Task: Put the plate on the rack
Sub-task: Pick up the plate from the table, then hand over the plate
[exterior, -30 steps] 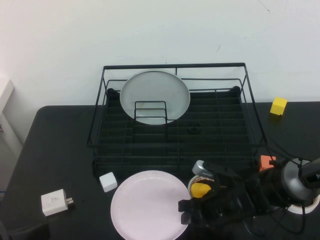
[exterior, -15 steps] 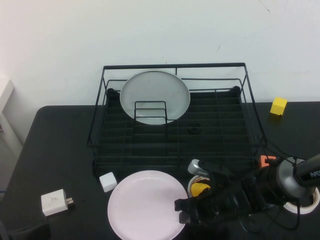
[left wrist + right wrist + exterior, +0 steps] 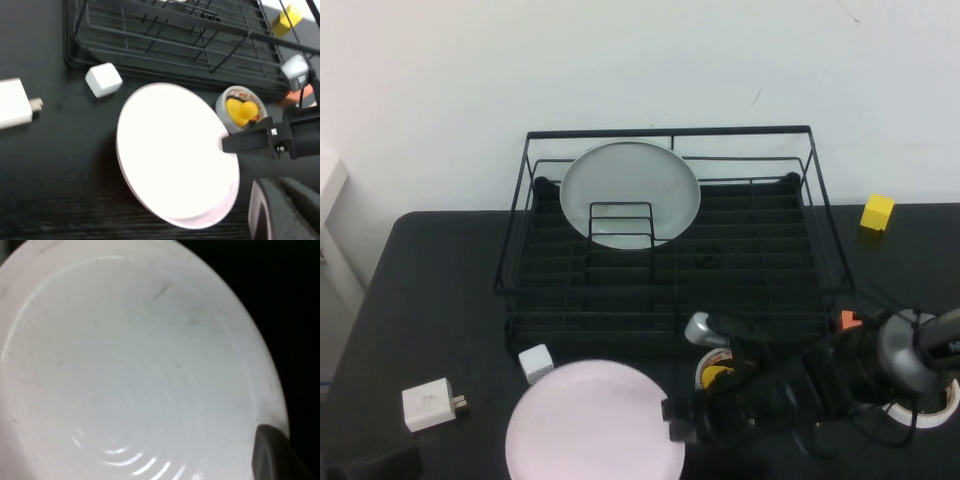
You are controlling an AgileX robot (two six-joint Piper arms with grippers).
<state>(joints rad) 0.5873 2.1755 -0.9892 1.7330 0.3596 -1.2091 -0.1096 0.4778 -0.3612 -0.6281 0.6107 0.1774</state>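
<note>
The pale pink plate [image 3: 595,425] lies at the table's front edge, in front of the black wire rack [image 3: 670,290]. My right gripper [image 3: 677,420] reaches in from the right and is shut on the plate's right rim. The right wrist view is filled by the plate [image 3: 130,365], with one dark finger [image 3: 272,455] lying on its rim. In the left wrist view the plate [image 3: 175,155] has a shadow under its edge, and the right gripper [image 3: 225,142] pinches its rim. My left gripper [image 3: 278,189] is shut and holds nothing, off to the side of the plate.
A grey-white plate [image 3: 630,190] stands upright in the rack's back left. A white cube [image 3: 536,362] and a white plug [image 3: 430,404] lie left of the pink plate. A roll of tape with a yellow thing [image 3: 717,378] sits behind the right gripper. A yellow cube [image 3: 877,212] is at far right.
The right gripper has closed on the plate's right rim. Plate and gripper have shifted left and toward the table's front edge. The left gripper has stayed shut.
</note>
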